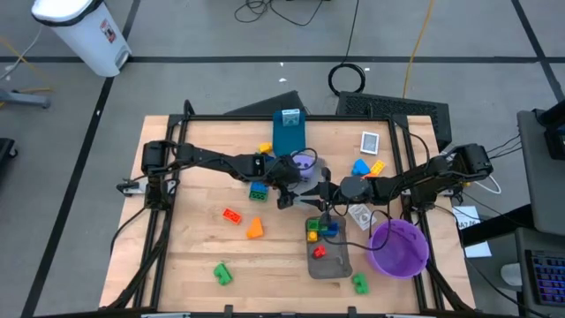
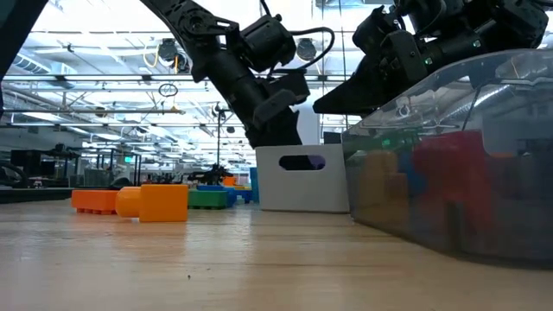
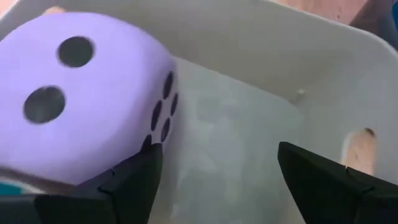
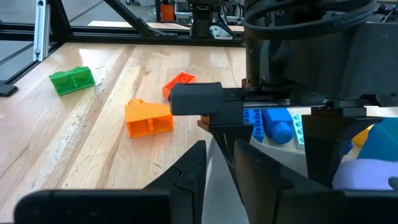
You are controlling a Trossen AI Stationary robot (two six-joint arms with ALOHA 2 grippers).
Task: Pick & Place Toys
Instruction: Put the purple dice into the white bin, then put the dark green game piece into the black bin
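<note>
Here the left tool (image 3: 214, 180) sits inside a pale tray (image 3: 267, 56), fingers spread wide with bare tray floor between them. The purple die (image 3: 81, 93) rests in that tray, against one finger (image 3: 134, 180) but outside the gap, so nothing is gripped. From above, this tool (image 1: 296, 181) shows at mid-tabletop (image 1: 194, 256) over the die (image 1: 304, 162). Judged step: the die is placed and the left tool is at release.

The right tool (image 4: 214, 155) hangs beside it, just above a grey tray (image 1: 331, 265) that already carries bricks. Its fingers are nearly closed; whether they hold anything cannot be told.

Loose toys lie on the tabletop: a red brick (image 1: 231, 215), an orange brick (image 1: 255, 229), a green brick (image 1: 222, 274), another green brick (image 1: 359, 283) near the purple bowl (image 1: 399, 248), and more behind the arms.

Next move, as a judgement: lift the left tool straight up clear of the tray wall, without nudging the die, then travel to a loose brick. The arms are close; keep them apart.
</note>
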